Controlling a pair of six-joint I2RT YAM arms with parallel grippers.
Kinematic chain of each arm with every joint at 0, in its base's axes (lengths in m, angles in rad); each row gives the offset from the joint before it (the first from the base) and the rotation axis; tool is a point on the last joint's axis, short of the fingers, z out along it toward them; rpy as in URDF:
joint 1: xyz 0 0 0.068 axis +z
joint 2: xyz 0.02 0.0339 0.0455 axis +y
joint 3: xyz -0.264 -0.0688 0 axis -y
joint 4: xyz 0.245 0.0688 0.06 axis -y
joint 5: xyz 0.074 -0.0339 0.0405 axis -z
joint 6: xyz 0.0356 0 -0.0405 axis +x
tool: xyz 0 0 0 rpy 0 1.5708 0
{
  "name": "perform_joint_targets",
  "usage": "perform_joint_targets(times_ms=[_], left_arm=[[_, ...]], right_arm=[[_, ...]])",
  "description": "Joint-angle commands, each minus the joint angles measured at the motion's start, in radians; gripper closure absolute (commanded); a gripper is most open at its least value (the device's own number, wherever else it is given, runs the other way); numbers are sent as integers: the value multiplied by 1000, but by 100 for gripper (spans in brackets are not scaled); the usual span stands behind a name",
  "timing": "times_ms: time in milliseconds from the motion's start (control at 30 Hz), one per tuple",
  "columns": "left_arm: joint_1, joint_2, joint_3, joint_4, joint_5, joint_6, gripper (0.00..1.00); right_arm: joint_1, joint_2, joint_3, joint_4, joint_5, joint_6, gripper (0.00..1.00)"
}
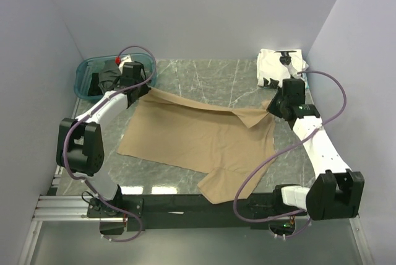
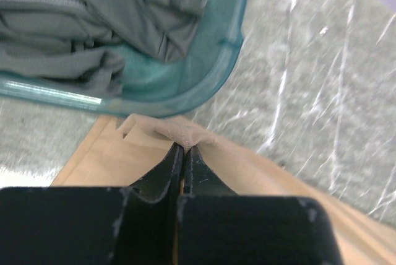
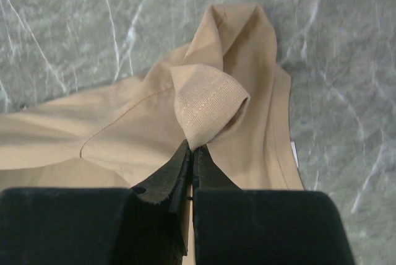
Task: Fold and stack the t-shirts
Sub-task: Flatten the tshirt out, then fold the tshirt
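Observation:
The tan t-shirt [image 1: 198,135] lies spread over the marble table. My left gripper [image 1: 143,91] is shut on its far left corner, next to the teal bin; the wrist view shows the cloth [image 2: 179,132] pinched between the jaws. My right gripper [image 1: 272,105] is shut on the shirt's far right edge, a ribbed fold of the cloth [image 3: 207,107] rising from the jaws. A white t-shirt with black patches [image 1: 279,67] lies folded at the far right corner. Dark grey t-shirts [image 2: 93,23] sit in the bin.
The teal plastic bin [image 1: 86,70] stands at the far left, its rim [image 2: 223,48] just beyond my left gripper. Grey walls close in the table on three sides. A purple cable [image 1: 260,172] loops over the shirt's right side.

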Motion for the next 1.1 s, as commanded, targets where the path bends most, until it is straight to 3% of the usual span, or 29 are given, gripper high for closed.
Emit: perform_joint_targets(times_ms=[0,567,633,667,733,767,867,933,1067], left_arm=[[3,-41,-7,-55,18,29,99],[3,-75,-70,-192,6,94,99],[3,-84,-100,-205,-14,80,85],[3,-95,-106,-215,-34,68,74],[3,-113,-131,-241,-71,28,62],[4,-122,-137,-256,-107,10,53],[4,-174,-137,-310,-147,-55,7],[3,-198,-130,-318,-140,-79,1],[3,-257,-134,-286,-53,-80,1]], right_arm=[[9,-70,-54,-19,-15,23,100],[71,-230,-297,-41,-121,31,100],[71,-250,-312,-59,-101,22,98],[72,-256,-317,-87,-93,20,92],[72,-279,-325,-119,-73,22,81],[72,-287,-329,-125,-72,20,69],[69,-326,-335,-154,-49,8,52],[71,-362,-328,-163,-26,-1,41],[71,-391,-302,-122,-47,-20,25]])
